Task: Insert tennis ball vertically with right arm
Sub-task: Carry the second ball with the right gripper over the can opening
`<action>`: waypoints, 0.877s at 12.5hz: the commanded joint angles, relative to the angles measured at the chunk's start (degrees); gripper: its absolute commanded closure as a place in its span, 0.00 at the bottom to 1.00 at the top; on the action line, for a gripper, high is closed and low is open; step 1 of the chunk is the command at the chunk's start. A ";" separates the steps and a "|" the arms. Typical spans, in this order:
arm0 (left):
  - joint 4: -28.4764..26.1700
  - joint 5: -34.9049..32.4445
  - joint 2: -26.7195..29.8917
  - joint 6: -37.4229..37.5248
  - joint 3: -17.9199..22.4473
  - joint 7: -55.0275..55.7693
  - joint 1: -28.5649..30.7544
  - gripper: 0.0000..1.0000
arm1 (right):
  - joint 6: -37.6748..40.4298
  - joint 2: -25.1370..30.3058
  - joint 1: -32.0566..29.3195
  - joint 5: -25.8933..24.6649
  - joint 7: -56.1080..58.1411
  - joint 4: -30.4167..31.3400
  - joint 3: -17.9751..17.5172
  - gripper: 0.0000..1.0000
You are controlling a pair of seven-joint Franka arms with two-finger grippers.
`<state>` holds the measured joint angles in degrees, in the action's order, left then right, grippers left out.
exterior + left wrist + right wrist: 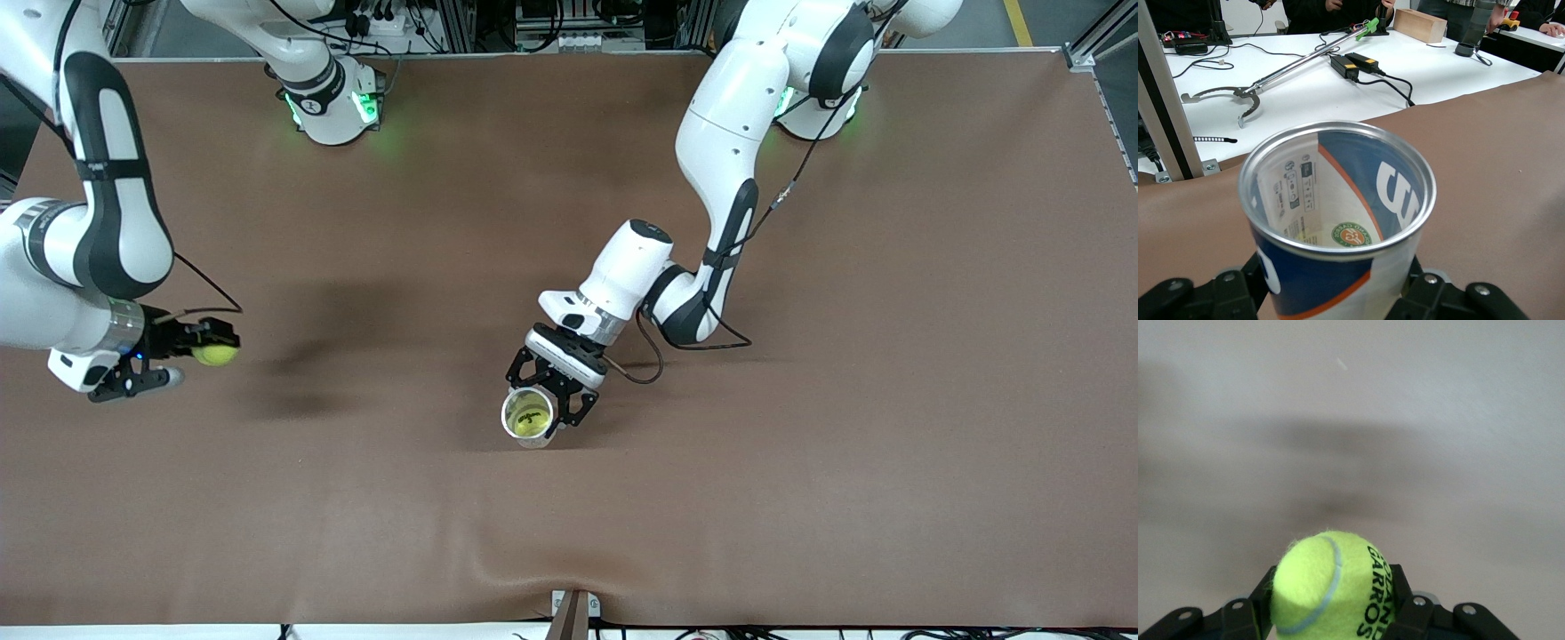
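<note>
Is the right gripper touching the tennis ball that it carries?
Touching. In the right wrist view, the right gripper has its fingers pressed against both sides of the tennis ball, with no gap.

The desk (800,498) is covered by a brown mat, wrinkled at the middle of its edge nearest the front camera. An open can (528,416) stands upright near the desk's middle.

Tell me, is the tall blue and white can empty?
No. The front view shows a yellow tennis ball already lying inside the blue and white can, which the left gripper holds upright, mouth open.
</note>
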<state>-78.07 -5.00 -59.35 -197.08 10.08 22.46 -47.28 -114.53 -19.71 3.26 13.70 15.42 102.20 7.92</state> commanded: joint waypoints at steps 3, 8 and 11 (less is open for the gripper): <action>2.14 1.04 -1.65 -0.85 0.90 -0.05 -0.53 0.23 | -0.33 -1.90 4.99 2.12 -43.02 -10.94 -12.29 0.99; 2.14 1.04 -1.56 -0.85 0.90 -0.05 -0.53 0.23 | -10.50 -8.13 11.14 2.03 -66.35 -22.11 -16.62 0.99; 2.14 1.13 -1.56 -0.85 0.90 -0.05 -0.53 0.23 | -17.11 -12.71 14.40 1.85 -71.31 -27.48 -16.62 0.98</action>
<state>-78.02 -5.00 -59.38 -197.08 10.09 22.46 -47.28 -129.75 -28.04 16.21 15.19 -52.79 80.93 -8.77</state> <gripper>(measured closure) 0.229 0.317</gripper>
